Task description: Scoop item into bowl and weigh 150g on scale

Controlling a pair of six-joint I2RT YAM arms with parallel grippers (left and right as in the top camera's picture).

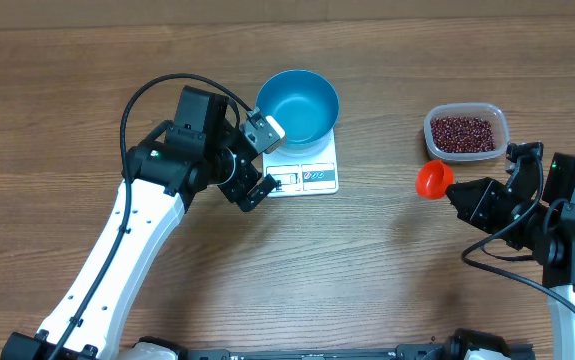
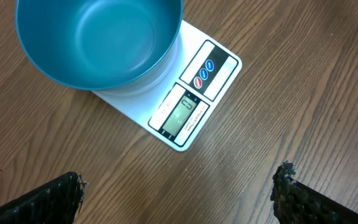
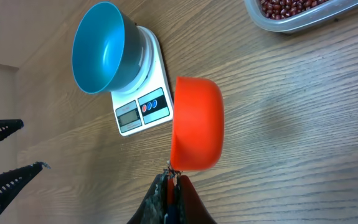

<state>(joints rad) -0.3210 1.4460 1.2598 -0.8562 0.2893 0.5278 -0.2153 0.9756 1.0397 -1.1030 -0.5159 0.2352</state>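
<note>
The blue bowl [image 1: 297, 105] [image 2: 98, 37] [image 3: 101, 46] stands empty on the white scale [image 1: 307, 178] [image 2: 191, 106] [image 3: 144, 102]. My left gripper [image 1: 262, 160] [image 2: 179, 185] hovers open just left of the scale's display edge, holding nothing. The beans [image 1: 463, 132] [image 3: 287, 5] lie in a clear tub [image 1: 432, 122] [image 3: 291, 22] at the right. My right gripper [image 1: 457, 193] [image 3: 174, 177] is shut on the handle of an orange-red scoop [image 1: 432, 180] [image 3: 196, 123], which hangs above the wood in front of the tub. No beans show in the scoop.
The wooden table [image 1: 367, 270] runs between the scale and the tub. The left arm [image 1: 147, 210] reaches in from the lower left, with a black cable looped above it. The right arm's body [image 1: 567, 220] sits at the right edge.
</note>
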